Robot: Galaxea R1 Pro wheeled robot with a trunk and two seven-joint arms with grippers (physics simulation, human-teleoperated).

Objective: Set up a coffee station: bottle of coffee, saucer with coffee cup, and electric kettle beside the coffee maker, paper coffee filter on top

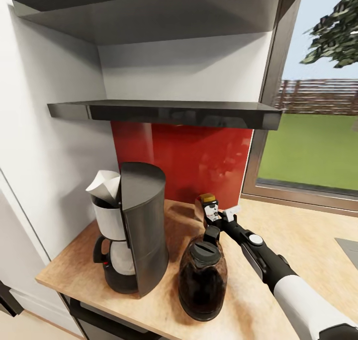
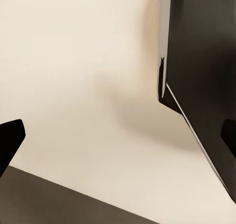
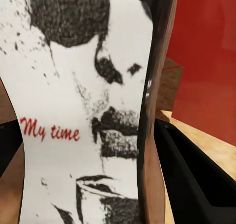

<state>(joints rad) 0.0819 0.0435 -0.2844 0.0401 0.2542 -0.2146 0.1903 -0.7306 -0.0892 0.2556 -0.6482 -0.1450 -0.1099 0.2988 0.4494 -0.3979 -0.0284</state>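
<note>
The dark grey coffee maker (image 1: pixel 141 230) stands on the wooden countertop (image 1: pixel 293 230) at the left, with a white paper filter (image 1: pixel 104 186) on top of it. Just to its right sits a dark, rounded kettle (image 1: pixel 201 280) with a black lid. Behind the kettle is the bottle of coffee (image 1: pixel 208 205), brown with a black-and-white "My time" label (image 3: pixel 83 111). My right gripper (image 1: pixel 216 219) is shut on the bottle, low over the counter, with a dark finger (image 3: pixel 189 170) on each side of it. My left gripper (image 2: pixel 118 138) is open, facing a pale surface and a dark panel (image 2: pixel 201 71).
A dark shelf (image 1: pixel 169 112) hangs above the counter, with a second one higher up. A red backsplash (image 1: pixel 199 156) runs behind the counter, a white wall stands at the left and a large window (image 1: pixel 313 136) at the right. Bare counter stretches to the right of my arm.
</note>
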